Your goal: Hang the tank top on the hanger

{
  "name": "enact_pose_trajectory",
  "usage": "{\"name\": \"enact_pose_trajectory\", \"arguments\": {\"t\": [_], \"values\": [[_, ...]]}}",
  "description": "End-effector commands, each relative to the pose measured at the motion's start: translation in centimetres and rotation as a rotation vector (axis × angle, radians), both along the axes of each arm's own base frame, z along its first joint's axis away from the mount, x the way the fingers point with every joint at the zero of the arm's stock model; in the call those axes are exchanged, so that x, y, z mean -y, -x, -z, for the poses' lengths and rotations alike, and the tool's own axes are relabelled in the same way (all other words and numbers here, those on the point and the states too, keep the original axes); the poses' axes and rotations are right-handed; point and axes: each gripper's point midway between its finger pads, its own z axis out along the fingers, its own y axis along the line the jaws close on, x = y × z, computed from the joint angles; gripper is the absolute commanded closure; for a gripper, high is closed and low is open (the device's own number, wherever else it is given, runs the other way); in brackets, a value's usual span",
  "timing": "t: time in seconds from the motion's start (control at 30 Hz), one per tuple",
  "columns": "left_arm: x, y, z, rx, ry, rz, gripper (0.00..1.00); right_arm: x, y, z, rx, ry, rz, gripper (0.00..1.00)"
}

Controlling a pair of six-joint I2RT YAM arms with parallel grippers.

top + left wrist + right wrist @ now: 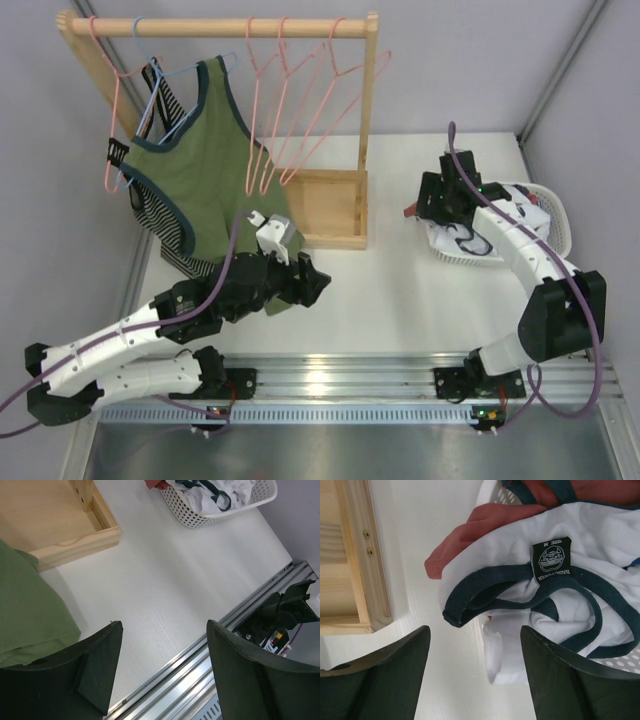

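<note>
The tank top (490,228), white with navy trim, lies crumpled in a white basket (556,212) at the right. In the right wrist view its navy strap loop (485,587) and black neck label (551,560) hang over the basket's edge. My right gripper (446,205) hovers over that edge. It stands open (475,630), the strap just beyond its fingertips and nothing pinched. Several pink hangers (296,105) hang free on the wooden rail. My left gripper (310,282) is open (164,625) and empty, high over the table by the rack's wooden base. The tank top (220,492) shows far off in its view.
An olive green tank top (205,170) hangs on the rack's left over a striped garment (165,235), with a light blue hanger (172,85) behind. The rack's wooden base (335,210) sits mid-table. A red garment (470,530) lies in the basket under the white one. A metal rail (350,375) runs along the near edge.
</note>
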Motion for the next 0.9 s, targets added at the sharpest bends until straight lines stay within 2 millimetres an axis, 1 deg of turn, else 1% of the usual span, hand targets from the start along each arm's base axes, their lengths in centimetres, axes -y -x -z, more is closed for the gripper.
{"name": "enact_pose_trajectory", "arguments": {"t": [0.0,0.17,0.2,0.33,0.37,0.4,0.47,0.5,0.53,0.57,0.6,0.67,0.77,0.83,0.87], "values": [[-0.3,-0.1,-0.6,0.002,0.013,-0.020,0.27,-1.1,-1.8,-1.8,0.081,-0.004,-0.006,0.28],[0.0,-0.2,-0.4,-0.006,0.006,-0.017,0.27,-1.0,-2.6,0.1,0.041,0.021,0.011,0.35],[0.0,-0.2,-0.4,-0.008,0.002,-0.017,0.27,-0.9,-2.7,0.4,0.037,0.026,0.016,0.39],[0.1,-0.3,-0.3,-0.008,-0.007,-0.021,0.27,-0.7,-3.1,1.1,0.032,0.048,0.022,0.48],[0.1,-0.3,-0.3,-0.009,-0.008,-0.021,0.27,-0.6,-3.2,1.1,0.033,0.056,0.019,0.51],[0.1,-0.3,-0.2,-0.011,-0.010,-0.021,0.27,-0.6,-3.4,0.8,0.036,0.061,0.020,0.61],[0.2,-0.3,-0.1,-0.012,-0.013,-0.021,0.27,-0.5,-3.6,0.7,0.038,0.070,0.021,0.70],[0.2,-0.3,0.0,-0.014,-0.015,-0.020,0.27,-0.4,-3.6,0.4,0.038,0.075,0.018,0.80],[0.3,-0.3,0.1,-0.015,-0.017,-0.020,0.27,-0.4,-3.8,0.0,0.050,0.076,0.021,0.85],[0.3,-0.3,0.1,-0.015,-0.017,-0.020,0.27,-0.2,-3.6,-0.3,0.043,0.084,0.022,0.90],[0.3,-0.4,0.1,-0.015,-0.018,-0.021,0.27,-0.1,-3.8,-1.0,0.057,0.090,0.023,0.96],[0.2,-0.4,0.0,-0.012,-0.019,-0.020,0.27,0.1,-3.6,-3.0,0.092,0.087,0.025,1.00],[0.2,-0.5,-0.1,-0.008,-0.020,-0.023,0.27,0.4,-3.0,-7.0,0.162,0.074,0.025,1.00],[0.3,-0.5,-0.2,-0.006,-0.021,-0.022,0.27,0.7,-2.3,-10.3,0.216,0.067,0.023,1.00],[0.3,-0.5,-0.3,-0.005,-0.020,-0.022,0.27,0.7,-2.1,-11.3,0.233,0.064,0.023,1.00]]}}
